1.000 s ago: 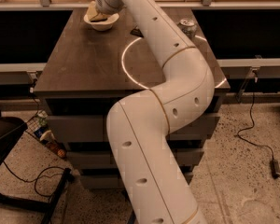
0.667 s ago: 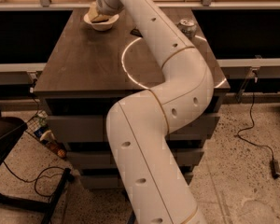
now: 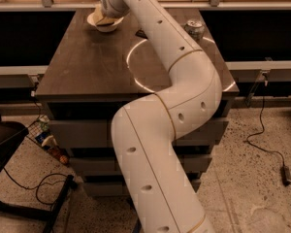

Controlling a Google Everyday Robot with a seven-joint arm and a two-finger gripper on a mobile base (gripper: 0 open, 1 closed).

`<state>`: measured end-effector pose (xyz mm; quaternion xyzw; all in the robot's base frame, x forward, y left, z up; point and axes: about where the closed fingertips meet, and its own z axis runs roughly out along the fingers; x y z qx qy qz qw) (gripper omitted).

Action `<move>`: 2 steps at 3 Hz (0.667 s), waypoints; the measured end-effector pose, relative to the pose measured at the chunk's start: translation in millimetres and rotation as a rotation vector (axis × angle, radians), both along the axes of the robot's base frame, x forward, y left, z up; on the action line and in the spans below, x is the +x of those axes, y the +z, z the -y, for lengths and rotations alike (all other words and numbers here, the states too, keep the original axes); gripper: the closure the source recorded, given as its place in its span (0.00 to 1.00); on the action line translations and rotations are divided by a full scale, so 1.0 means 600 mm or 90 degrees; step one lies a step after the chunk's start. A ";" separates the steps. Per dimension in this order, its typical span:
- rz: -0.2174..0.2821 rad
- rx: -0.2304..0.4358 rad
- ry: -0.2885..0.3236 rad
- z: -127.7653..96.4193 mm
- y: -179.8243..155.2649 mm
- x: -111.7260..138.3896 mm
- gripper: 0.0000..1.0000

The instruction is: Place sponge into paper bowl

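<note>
Sponge (image 3: pixel 105 20): one only, a pale yellow piece that shows inside the one paper bowl (image 3: pixel 98 25), at the far left corner of the tabletop (image 3: pixel 82 62). It rests against the bowl's inner wall, with its upper edge above the rim. How much of it is down inside cannot be told, as the arm's end covers part of it.

One white arm (image 3: pixel 184 81) rises from the bottom edge, bends by the tabletop's near right side and reaches back to the far left. Its one claw (image 3: pixel 104 11) is right over the bowl, just above the sponge or touching it. Whether the claw is clenched or released cannot be told.

One silver can (image 3: pixel 194 29) stands upright near the far right edge, well apart from the bowl, with the arm between them. One small dark thing (image 3: pixel 140 33) lies just left of the arm, too blurred to name. One bright ring of light (image 3: pixel 131 67) lies on the dark wood, partly hidden by the arm.

Drawers (image 3: pixel 82 130) sit below the tabletop. Two cables trail on the speckled floor: one at the right (image 3: pixel 264 147), one at the left (image 3: pixel 24 186).
</note>
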<state>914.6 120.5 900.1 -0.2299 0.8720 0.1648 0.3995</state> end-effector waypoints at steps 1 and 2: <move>-0.003 -0.001 0.001 -0.004 -0.007 0.001 0.60; -0.007 -0.002 0.003 -0.008 -0.015 0.001 0.29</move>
